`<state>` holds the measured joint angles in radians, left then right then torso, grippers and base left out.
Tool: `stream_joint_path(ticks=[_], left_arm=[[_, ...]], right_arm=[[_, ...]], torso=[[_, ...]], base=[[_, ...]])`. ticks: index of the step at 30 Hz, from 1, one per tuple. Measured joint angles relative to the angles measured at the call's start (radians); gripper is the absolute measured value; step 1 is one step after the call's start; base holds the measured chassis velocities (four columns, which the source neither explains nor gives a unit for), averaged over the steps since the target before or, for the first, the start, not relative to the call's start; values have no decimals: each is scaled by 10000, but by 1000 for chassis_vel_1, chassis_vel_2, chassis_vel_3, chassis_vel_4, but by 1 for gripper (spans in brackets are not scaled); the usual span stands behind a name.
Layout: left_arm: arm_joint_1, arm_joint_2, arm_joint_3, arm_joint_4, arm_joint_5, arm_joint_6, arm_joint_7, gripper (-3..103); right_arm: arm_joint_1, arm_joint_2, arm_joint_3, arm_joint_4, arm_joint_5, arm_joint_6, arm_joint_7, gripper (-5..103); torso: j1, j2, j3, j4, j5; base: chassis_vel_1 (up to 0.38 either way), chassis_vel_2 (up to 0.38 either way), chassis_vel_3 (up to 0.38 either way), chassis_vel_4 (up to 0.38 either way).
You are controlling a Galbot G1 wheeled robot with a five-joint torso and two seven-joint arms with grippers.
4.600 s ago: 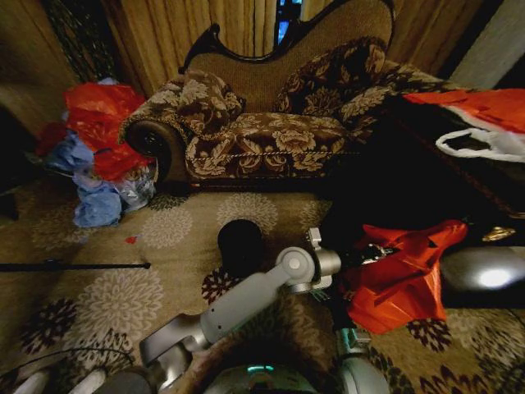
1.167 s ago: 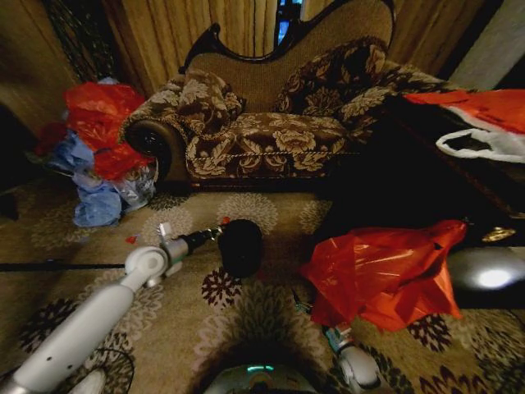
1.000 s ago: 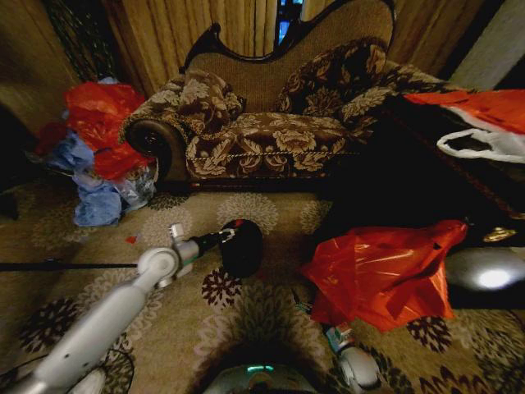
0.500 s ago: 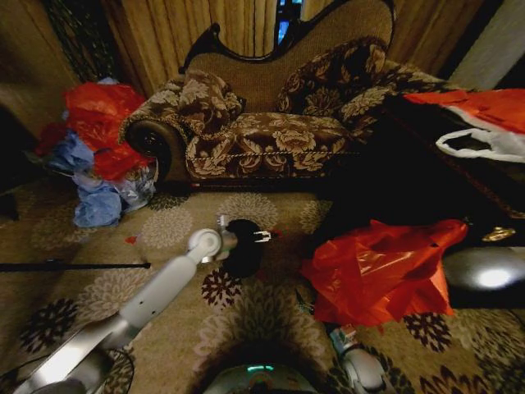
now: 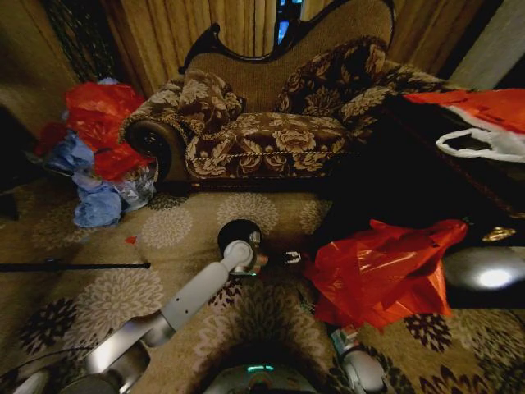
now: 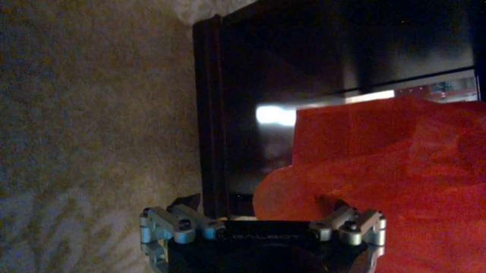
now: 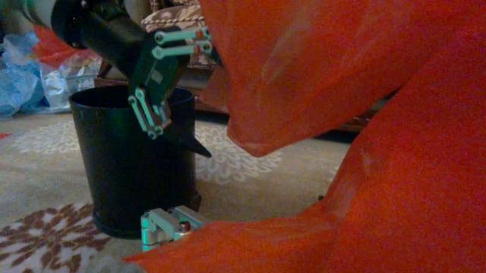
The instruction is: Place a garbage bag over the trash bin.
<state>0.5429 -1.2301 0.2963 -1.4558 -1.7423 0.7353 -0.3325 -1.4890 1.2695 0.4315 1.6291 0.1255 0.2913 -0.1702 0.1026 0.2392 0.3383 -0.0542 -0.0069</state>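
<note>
Red-orange garbage bag (image 5: pixel 381 271) beside left gripper (image 5: pixel 297 258) (seemingly open), trash bin (image 5: pixel 238 234) behind.

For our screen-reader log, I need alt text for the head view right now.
The left pincer reaches across the trash bin toward the garbage bag, which hangs bunched above the patterned carpet at the right. Behind stand a floral sofa and a heap of red and blue bags.
</note>
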Motion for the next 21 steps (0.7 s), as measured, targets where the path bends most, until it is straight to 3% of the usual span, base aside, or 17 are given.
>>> stream_joint_path(ticks=[8,10,15,21], left_arm=[[17,-484,96,903,365,30,410,103],[13,-572,232,1100,582,30,714,96],[8,-675,328,1299,886,29,1224,100],[-104,-869,456,1682,1363,20,2254,100]], right_arm=[[-157,-14,32,41,38,52,-1,100],[-156,-19,32,41,24,71,-2,100],[-146,29,4,6,-4,87,-8,100],[-225,85,-32,-27,-91,123,-29,100]], torso=[[0,0,0,-2,-1],[0,0,0,-2,-1],[0,0,0,-2,-2],[0,0,0,-1,-1]], base=[[0,0,0,0],[0,0,0,0],[0,0,0,0],[0,0,0,0]])
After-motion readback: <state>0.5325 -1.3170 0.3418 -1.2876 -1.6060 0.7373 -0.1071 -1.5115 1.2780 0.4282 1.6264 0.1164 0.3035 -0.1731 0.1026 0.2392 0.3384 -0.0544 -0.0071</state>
